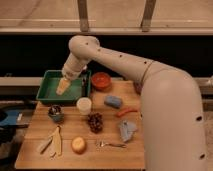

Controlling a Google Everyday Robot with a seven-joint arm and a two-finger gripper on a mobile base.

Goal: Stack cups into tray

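While the arm reaches over the table's far-left corner:
Cups: cream-white round cup (84, 105) just outside tray's near rim; blue-grey round cup (55, 113) near left edge.
Tray: green rectangular plastic bin (48, 93), far-left corner.
Gripper (63, 86): over tray's interior; finger state cannot be told.

- One camera view only, set high at the robot's own side, looking forward and down over the arm (150, 75) at a wooden table (107, 155).
- It faces a dark wall and rail beyond, at middling range.
- The gripper (63, 86) hangs over the green tray (46, 95) at the far left.
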